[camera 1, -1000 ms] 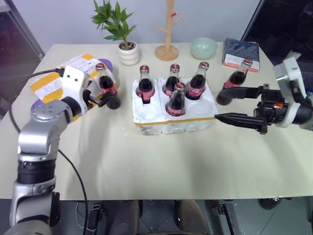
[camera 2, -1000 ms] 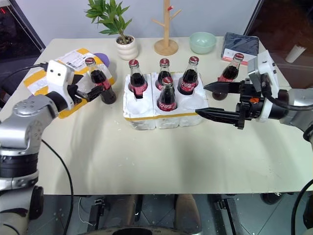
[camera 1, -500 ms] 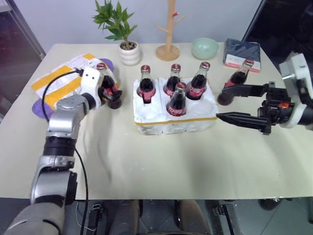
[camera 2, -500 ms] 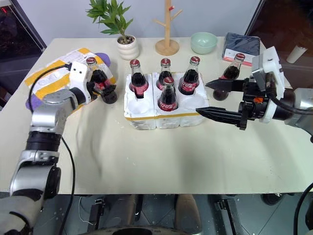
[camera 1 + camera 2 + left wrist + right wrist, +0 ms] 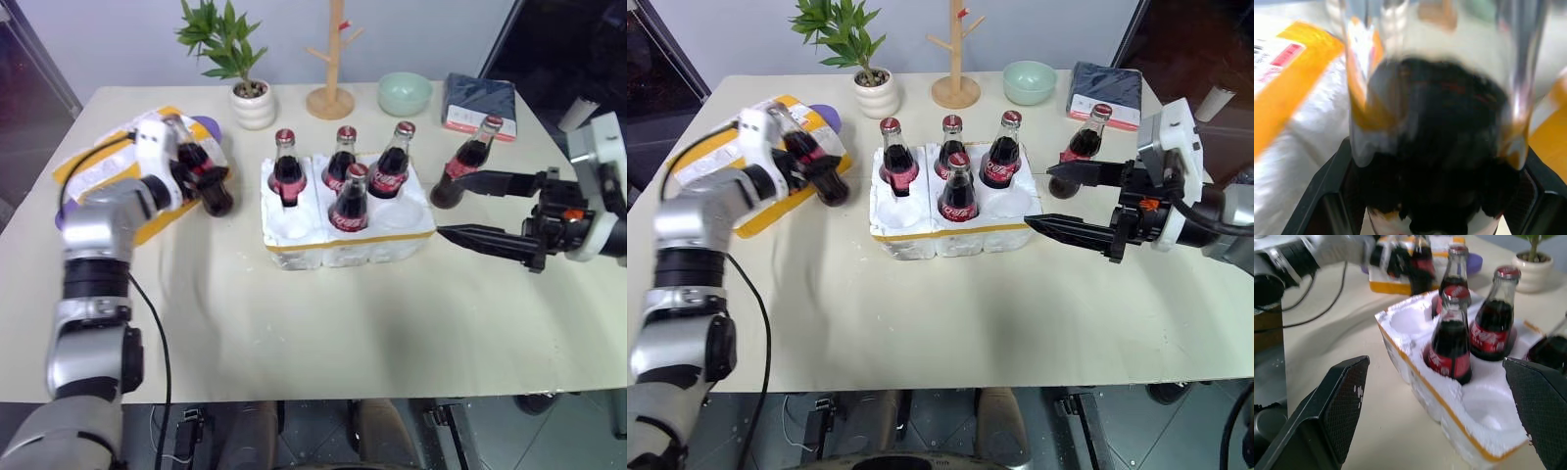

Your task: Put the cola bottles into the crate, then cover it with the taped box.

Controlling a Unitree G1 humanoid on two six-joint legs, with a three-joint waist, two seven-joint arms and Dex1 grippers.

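Table (image 5: 294, 323), cream, against a pale wall; left pincer (image 5: 192, 176) grips a cola bottle (image 5: 209, 181), right pincer (image 5: 460, 208) gapes wide.

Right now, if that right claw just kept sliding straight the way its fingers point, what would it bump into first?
Probably the crate: the open right gripper points across the table at its near end, where an empty well faces it. The far finger sits right by the loose cola bottle, so it might brush that first; depth is hard to judge.

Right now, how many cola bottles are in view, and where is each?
6. Four stand in the crate. One tilts between the left gripper's fingers beside the taped box; one stands on the table beyond the right gripper.
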